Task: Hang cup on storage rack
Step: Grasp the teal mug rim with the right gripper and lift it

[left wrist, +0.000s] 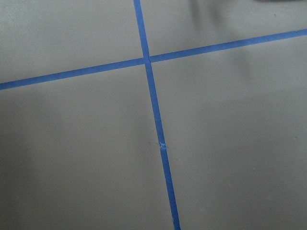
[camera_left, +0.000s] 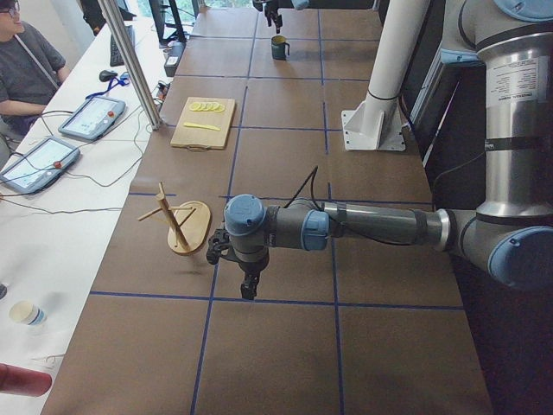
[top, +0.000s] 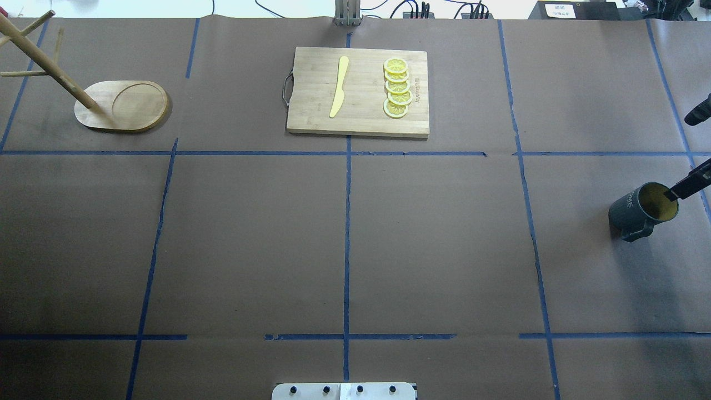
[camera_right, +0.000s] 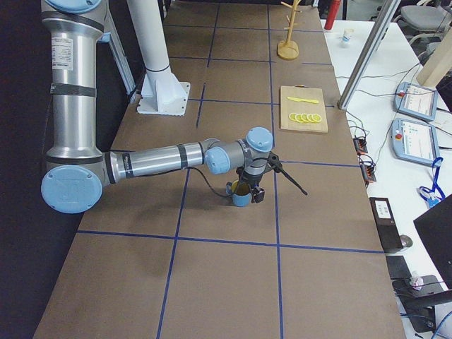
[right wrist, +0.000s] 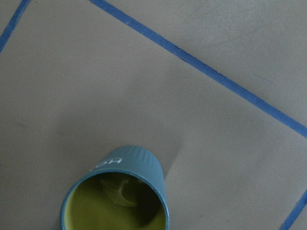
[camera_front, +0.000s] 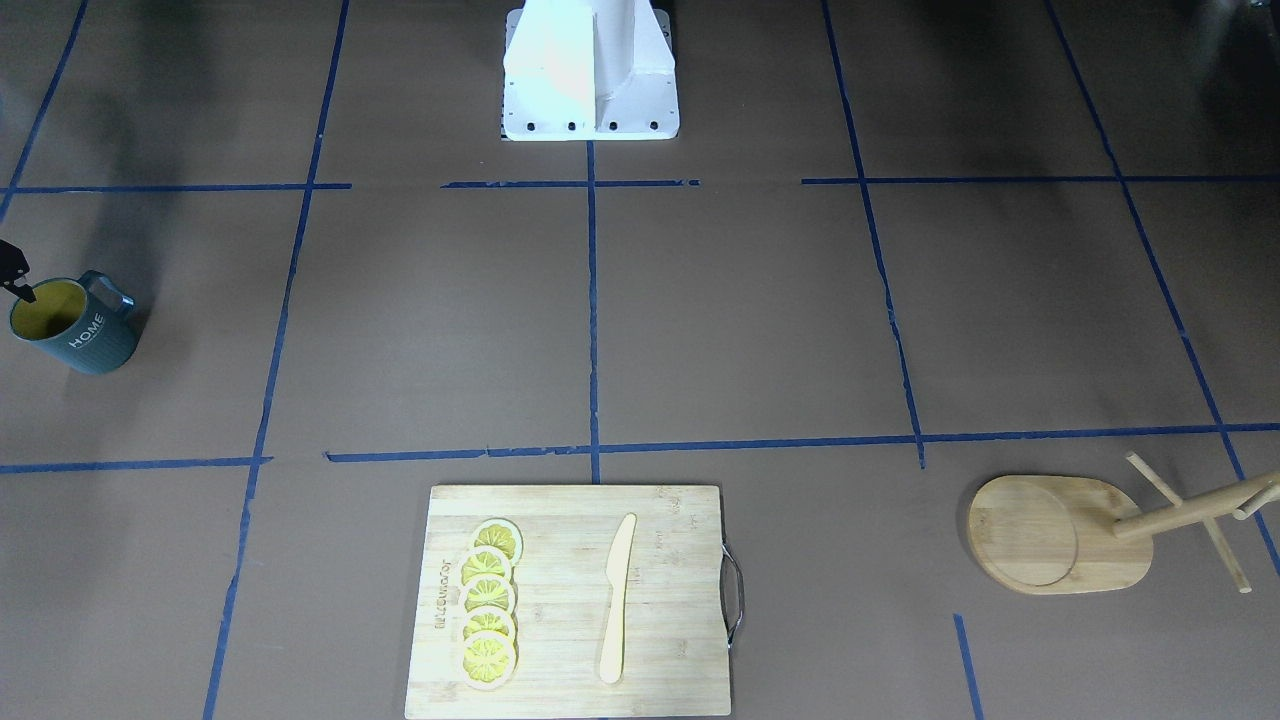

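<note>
The dark grey-blue cup (camera_front: pixel 75 328) with a yellow inside and white "HOME" lettering stands on the table at the robot's far right. It also shows in the overhead view (top: pixel 643 209) and the right wrist view (right wrist: pixel 117 191). My right gripper (camera_right: pixel 251 191) is over its rim. One finger (top: pixel 687 187) is above the cup. The gripper is open. The wooden storage rack (top: pixel 122 105) stands at the far left, and my left gripper (camera_left: pixel 249 288) hangs near it. The left gripper is open.
A bamboo cutting board (top: pixel 311 66) with lemon slices (top: pixel 397 89) and a pale knife (top: pixel 339 86) lies at the table's far middle. The white robot base (camera_front: pixel 590 75) is at the near edge. An operator (camera_left: pixel 26 60) sits beside the table.
</note>
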Tool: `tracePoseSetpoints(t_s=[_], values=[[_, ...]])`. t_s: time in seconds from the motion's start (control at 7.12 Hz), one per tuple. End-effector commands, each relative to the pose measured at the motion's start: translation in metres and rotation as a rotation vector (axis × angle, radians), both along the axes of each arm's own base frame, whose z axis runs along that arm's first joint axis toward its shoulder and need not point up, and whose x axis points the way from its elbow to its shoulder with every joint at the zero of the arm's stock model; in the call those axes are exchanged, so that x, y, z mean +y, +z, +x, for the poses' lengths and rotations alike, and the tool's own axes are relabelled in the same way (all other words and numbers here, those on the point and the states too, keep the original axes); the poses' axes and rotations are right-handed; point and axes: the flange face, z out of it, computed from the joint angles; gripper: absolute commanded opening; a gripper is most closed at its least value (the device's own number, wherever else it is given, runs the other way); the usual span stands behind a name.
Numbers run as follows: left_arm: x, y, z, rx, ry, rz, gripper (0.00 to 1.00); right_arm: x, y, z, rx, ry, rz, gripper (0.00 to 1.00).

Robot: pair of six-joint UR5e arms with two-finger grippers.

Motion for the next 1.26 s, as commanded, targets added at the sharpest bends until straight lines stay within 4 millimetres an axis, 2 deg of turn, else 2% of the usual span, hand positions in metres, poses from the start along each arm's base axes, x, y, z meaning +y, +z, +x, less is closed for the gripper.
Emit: tracePoseSetpoints(t_s=[0.0, 0.42, 0.56, 0.7, 0.84, 0.98, 1.12], values=[[0.003, -0.002, 0.000, -0.001, 0.001, 0.001, 1.00, 0.004, 0.014, -0.015, 0.013, -0.032, -0.023, 1.00], [0.003, -0.003, 0.000, -0.001, 0.000, 0.002, 1.00, -0.011, 0.018, -0.026, 0.016, -0.038, -0.030, 1.00], [0.003, -0.003, 0.000, -0.001, 0.000, 0.002, 1.00, -0.010, 0.027, -0.042, 0.027, -0.068, -0.043, 1.00], [0.003, -0.003, 0.000, 0.000, 0.001, 0.002, 1.00, -0.019, 0.035, -0.048, 0.034, -0.072, -0.058, 1.00], [0.003, -0.003, 0.000, -0.001, 0.001, 0.002, 1.00, -0.019, 0.033, -0.049, 0.032, -0.072, -0.054, 0.94], [0.003, -0.004, 0.000, -0.001, 0.000, 0.005, 1.00, -0.019, 0.032, -0.047, 0.033, -0.072, -0.051, 0.54], [0.003, -0.004, 0.000, 0.000, 0.000, 0.005, 1.00, -0.018, 0.026, -0.046, 0.027, -0.067, -0.043, 0.23]])
